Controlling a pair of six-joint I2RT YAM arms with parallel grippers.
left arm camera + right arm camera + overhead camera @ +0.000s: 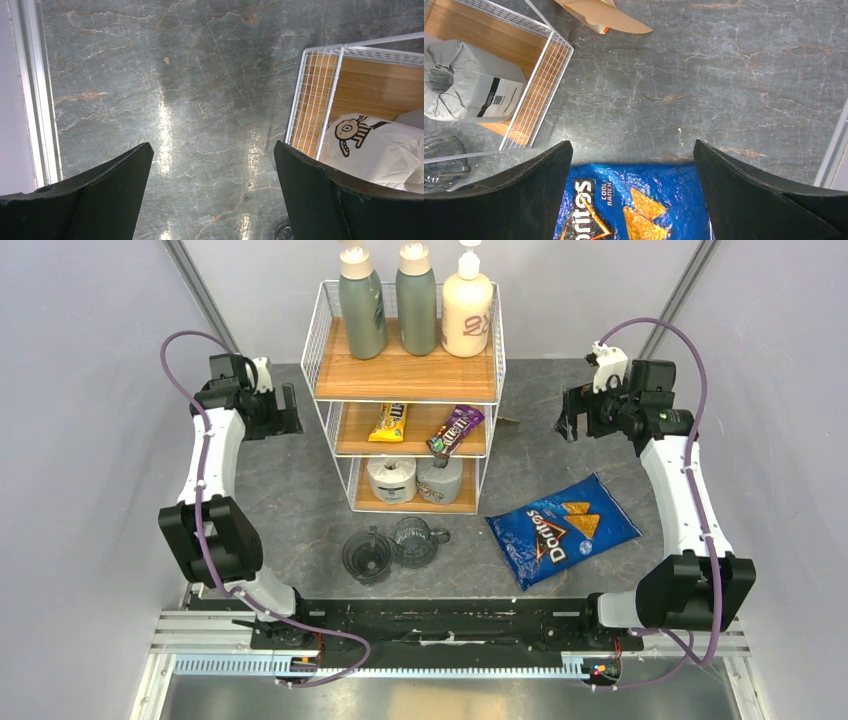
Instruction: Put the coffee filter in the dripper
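The dripper (366, 554), a dark translucent cone, stands on the table in front of the wire rack, touching a clear glass mug (416, 539). The coffee filter (600, 13), a flat tan paper fan with an orange bit under its edge, lies on the table beside the rack's right rear corner; in the top view it is a small tan sliver (511, 421). My left gripper (286, 410) is open and empty left of the rack, over bare table (212, 148). My right gripper (571, 417) is open and empty right of the rack, above the chip bag's far edge (631, 145).
A white wire rack (405, 375) with three wooden shelves holds bottles, candy packs and wrapped rolls (385, 145). A blue Doritos bag (562, 528) lies at the right front. A grey pack (466, 90) sits on the lowest shelf. The mug shows at the left edge of the right wrist view (441, 162).
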